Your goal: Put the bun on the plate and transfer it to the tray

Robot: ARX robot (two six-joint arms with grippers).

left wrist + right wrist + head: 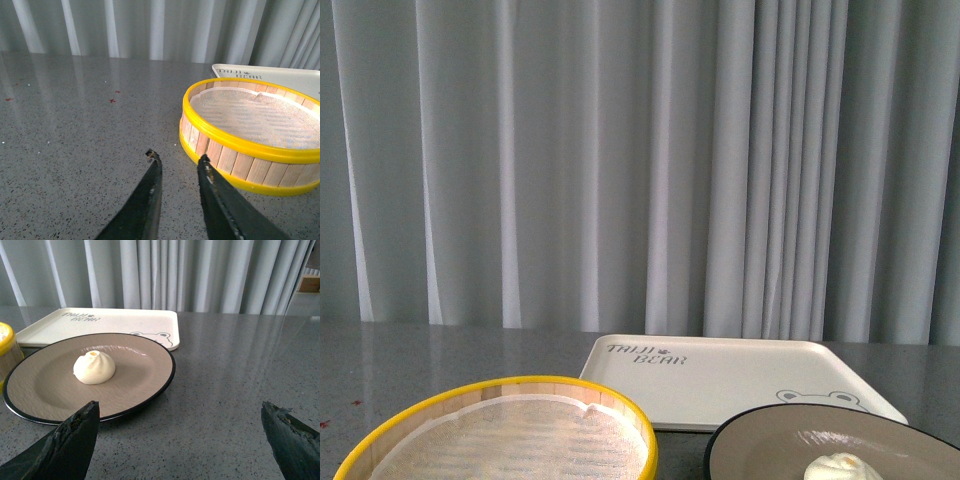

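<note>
The cream-white bun (pixel 94 368) sits on the beige-brown plate (pixel 140 370) with a black rim, on the grey table. In the front view only the bun's top (pixel 842 467) and part of the plate (pixel 790 440) show at the bottom right. The cream tray (pixel 720 380) with BEAR lettering lies flat behind the plate, empty; it also shows in the right wrist view (pixel 115 322). My right gripper (pixel 180 412) is open wide, empty, near the plate's rim. My left gripper (pixel 177 159) is open, empty, low over the table beside the steamer basket.
A yellow-rimmed bamboo steamer basket (pixel 250 130) with a white liner stands left of the plate; it shows in the front view (pixel 510 435) too. Grey curtains hang behind the table. Small red specks (pixel 112 100) mark the tabletop.
</note>
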